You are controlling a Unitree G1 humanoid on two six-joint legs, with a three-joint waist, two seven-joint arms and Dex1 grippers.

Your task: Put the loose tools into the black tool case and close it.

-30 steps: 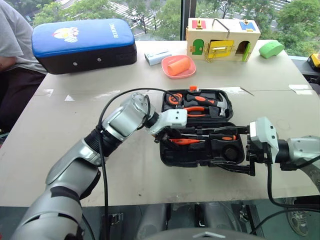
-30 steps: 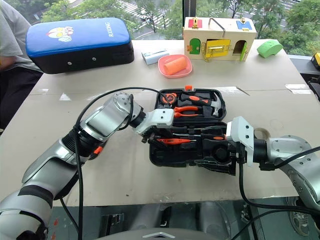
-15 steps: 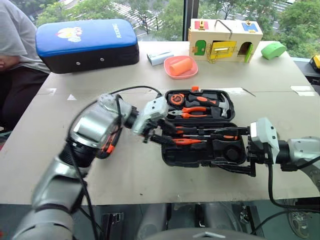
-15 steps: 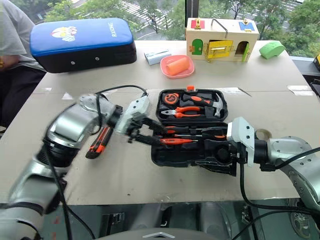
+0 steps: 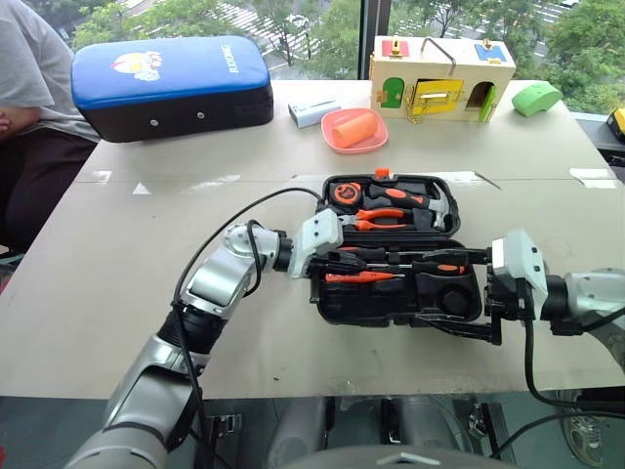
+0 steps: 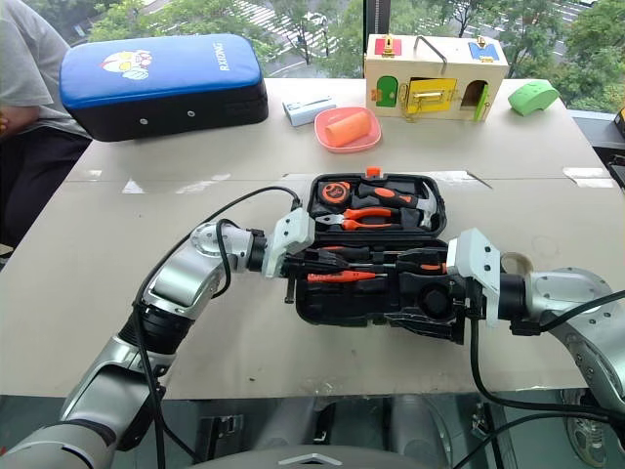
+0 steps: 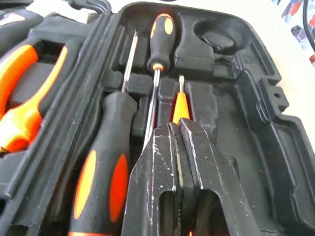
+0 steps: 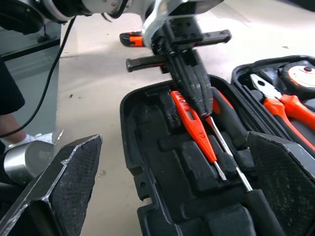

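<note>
The black tool case (image 5: pixel 337 303) lies open at mid-table. Its near half holds two black-and-orange screwdrivers (image 7: pixel 106 182) (image 7: pixel 161 29) and the slim orange tester screwdriver (image 8: pixel 193 123) in their recesses. My left gripper (image 5: pixel 335 261) reaches in from the case's left end, shut with nothing between its fingers (image 7: pixel 162 162), the tips resting over the tester. My right gripper (image 5: pixel 454 293) is open, its fingers (image 8: pixel 74 177) either side of the case's right end. The orange-and-black utility knife (image 8: pixel 131 38) lies on the table behind my left gripper.
The case's far half holds a tape measure, pliers (image 5: pixel 383 217) and a hammer. At the back stand a blue-topped padded case (image 5: pixel 171 83), a pink dish (image 5: pixel 350 129), a wooden latch box (image 5: pixel 439 73) and a green object (image 5: pixel 535 98). A person (image 5: pixel 29 78) sits far left.
My left gripper swung out to the left of the case, then came back over the tester screwdriver and went from open to shut. The right gripper has stayed put.
</note>
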